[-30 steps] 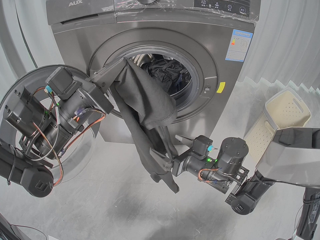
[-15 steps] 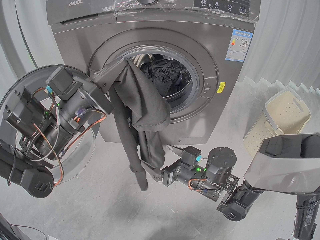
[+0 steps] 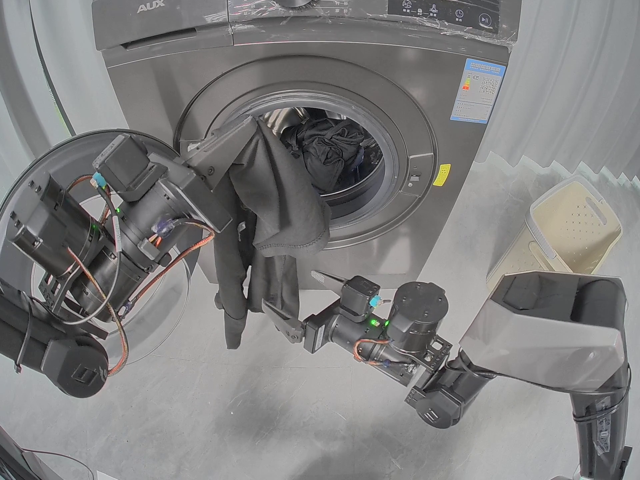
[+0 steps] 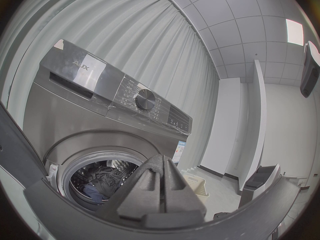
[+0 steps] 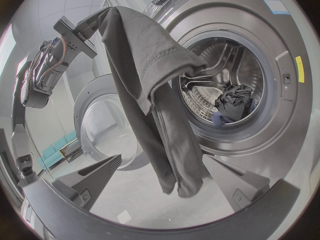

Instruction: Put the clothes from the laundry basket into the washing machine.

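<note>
One dark garment (image 3: 287, 188) in clamped left gripper (image 3: 240, 130), tail between right gripper's (image 3: 289, 288) spread fingers (image 5: 96, 170).

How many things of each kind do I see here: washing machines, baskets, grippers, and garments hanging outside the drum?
Washing machine: 1
Laundry basket: 1
Hanging garment: 1
Grippers: 2 (left gripper, right gripper)
Total: 5

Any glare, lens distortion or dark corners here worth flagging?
Head view: glare streaks on the plastic film atop the washing machine. Left wrist view: strong fisheye bending, black corners, a bright ceiling light, a reflection patch on the machine's top. Right wrist view: same fisheye curve and dark corners; the drum is unevenly lit.
</note>
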Robot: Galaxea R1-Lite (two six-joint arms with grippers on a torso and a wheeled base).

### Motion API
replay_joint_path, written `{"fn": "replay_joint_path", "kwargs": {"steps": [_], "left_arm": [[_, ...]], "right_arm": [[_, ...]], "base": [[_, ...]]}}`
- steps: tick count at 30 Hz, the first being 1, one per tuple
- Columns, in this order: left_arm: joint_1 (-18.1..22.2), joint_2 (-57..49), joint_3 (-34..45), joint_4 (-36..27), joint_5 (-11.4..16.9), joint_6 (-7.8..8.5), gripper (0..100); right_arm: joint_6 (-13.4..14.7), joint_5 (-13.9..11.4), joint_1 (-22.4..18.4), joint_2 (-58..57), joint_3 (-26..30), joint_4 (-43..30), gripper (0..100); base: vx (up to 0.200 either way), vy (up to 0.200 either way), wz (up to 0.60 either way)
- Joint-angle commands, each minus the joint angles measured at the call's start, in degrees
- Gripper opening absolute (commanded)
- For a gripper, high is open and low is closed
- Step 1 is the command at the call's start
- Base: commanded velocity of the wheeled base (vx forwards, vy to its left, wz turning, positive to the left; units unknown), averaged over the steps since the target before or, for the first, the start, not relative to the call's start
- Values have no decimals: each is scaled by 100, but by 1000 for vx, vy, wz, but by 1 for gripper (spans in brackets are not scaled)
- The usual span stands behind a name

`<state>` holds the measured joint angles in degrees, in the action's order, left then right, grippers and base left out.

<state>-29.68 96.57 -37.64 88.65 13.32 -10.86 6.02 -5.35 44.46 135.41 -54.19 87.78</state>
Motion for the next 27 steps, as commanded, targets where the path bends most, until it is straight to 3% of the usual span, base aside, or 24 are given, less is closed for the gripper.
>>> {"fn": "replay_joint_path", "kwargs": {"steps": [1, 4, 7, 16, 18, 21, 23, 24, 27], "left_arm": [[33, -7, 3, 3, 4, -4, 0], [50, -7, 3, 3, 4, -4, 0], [50, 2, 3, -6, 4, -4, 0], [15, -7, -6, -6, -5, -4, 0], [6, -16, -6, -6, -5, -4, 0], [-2, -25, -24, -6, -14, -12, 0], [-2, -33, -24, -6, -5, -12, 0], [-2, -51, -15, -6, -5, -12, 0], [15, -69, -6, -6, -5, -12, 0]], "right_arm": [[-75, -291, -183, 635, -865, -25, 100], [-154, -563, -254, 750, -1068, 28, 100], [-145, -678, -174, 732, -1015, 55, 100], [-136, -634, 116, 653, -1041, -25, 100], [-128, -458, 89, 855, -1340, -104, 100], [-92, 96, 19, 1207, -1911, -350, 100], [-92, 271, -51, 1462, -2228, -402, 100], [-84, 307, -78, 1532, -2316, -402, 0], [-22, 315, -104, 1558, -2447, -402, 0]], "base": [[0, 0, 0], [0, 0, 0], [0, 0, 0], [0, 0, 0], [0, 0, 0], [0, 0, 0], [0, 0, 0], [0, 0, 0], [0, 0, 0]]}}
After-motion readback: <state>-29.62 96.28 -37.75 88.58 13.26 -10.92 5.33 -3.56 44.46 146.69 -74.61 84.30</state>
